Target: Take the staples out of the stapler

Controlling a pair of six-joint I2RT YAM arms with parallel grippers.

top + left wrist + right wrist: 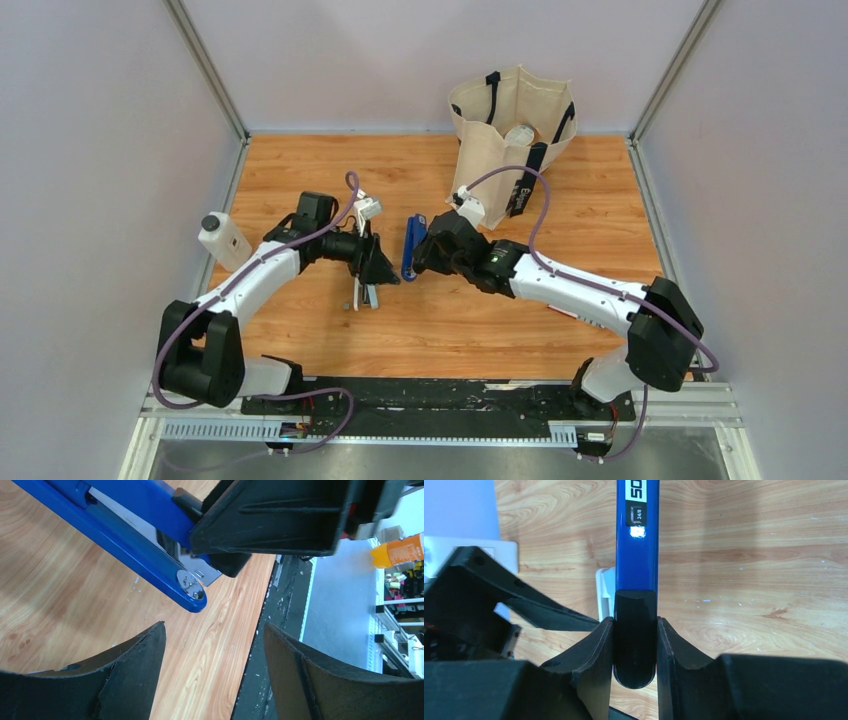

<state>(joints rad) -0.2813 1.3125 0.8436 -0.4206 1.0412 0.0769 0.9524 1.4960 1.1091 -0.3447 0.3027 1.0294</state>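
Pale grey walls stand around a wooden bench. At its far side stands a cloth tote bag with dark straps, and something white shows in its mouth. At the left edge, beside the wall, there is a white bottle with a black cap.

The stapler is near the middle of the bench, between the two arms, lifted off the wood. The right arm reaches to it from the right side, and the right jaws are clenched on its black end. In the right wrist view one finger presses on each side of this black end, and the blue body goes straight away from the camera, with a dark label and white print on it. In the left wrist view the stapler is tilted above the wood and its two blue parts stand a little apart. The lower part ends in a small silver plate.

The left arm comes from the left side. The left jaws are released and spread wide, just beside the stapler and not touching it. Under them a pale oblong object lies on the bench; what it is I cannot tell.
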